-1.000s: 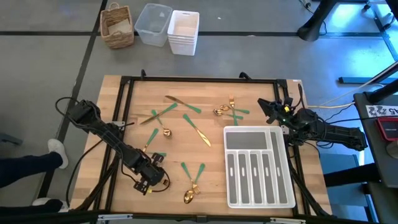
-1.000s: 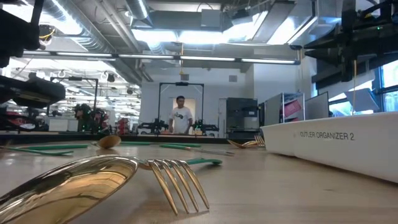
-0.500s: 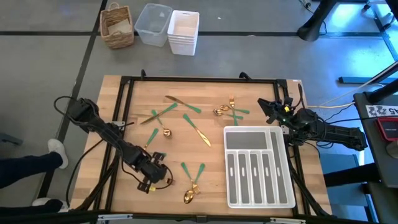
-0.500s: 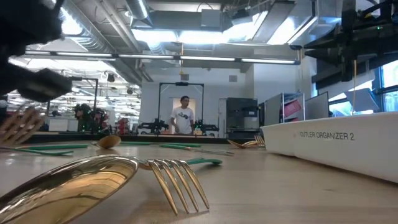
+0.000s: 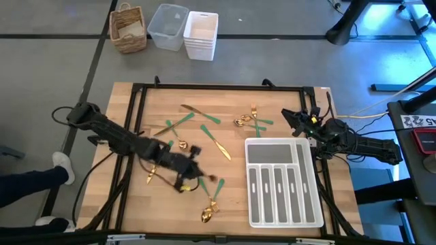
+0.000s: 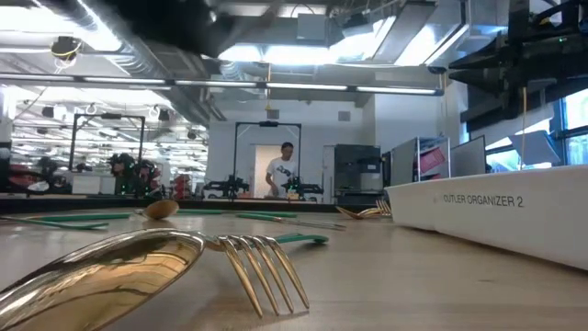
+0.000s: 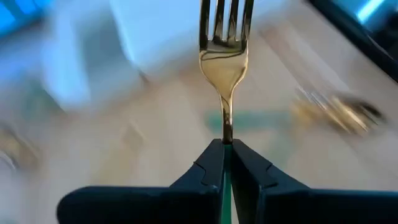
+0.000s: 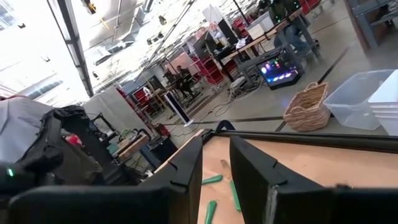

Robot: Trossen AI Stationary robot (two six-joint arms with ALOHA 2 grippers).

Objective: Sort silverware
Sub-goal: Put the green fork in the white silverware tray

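My left gripper [image 5: 197, 177] hovers over the table's middle, left of the white compartmented tray [image 5: 253, 204], and is shut on a gold fork with a green handle [image 7: 225, 56]. The other silverware lies flat and scattered on the wood: a knife [image 5: 194, 109], green-handled pieces [image 5: 178, 122], a spoon [image 5: 182, 144], another knife [image 5: 221, 147], a small pile [image 5: 246, 121], and a spoon and fork [image 5: 210, 207] near the front edge, large in the low view [image 6: 262, 267]. My right gripper [image 8: 214, 149] waits open near the tray's far right corner [image 5: 294, 117]. My left gripper pinches the fork between its two fingers where the gold neck meets the green handle [image 7: 227, 134]. The fork lies along the fingers: its tines [image 7: 225, 18] point out past the fingertips and the green handle runs back between them. It is lifted clear of the table.
The tray's slots [image 5: 278, 185] hold nothing that I can see. One gold piece [image 5: 150, 175] lies beside the left arm. A black frame [image 5: 204, 86] edges the tabletop. A basket [image 5: 129, 27] and plastic bins [image 5: 184, 28] stand on the floor beyond. A person [image 6: 283, 173] stands far off.
My left gripper has risen from the table's near left part and swept right toward the tray, carrying the fork lifted clear. The right arm has kept still.
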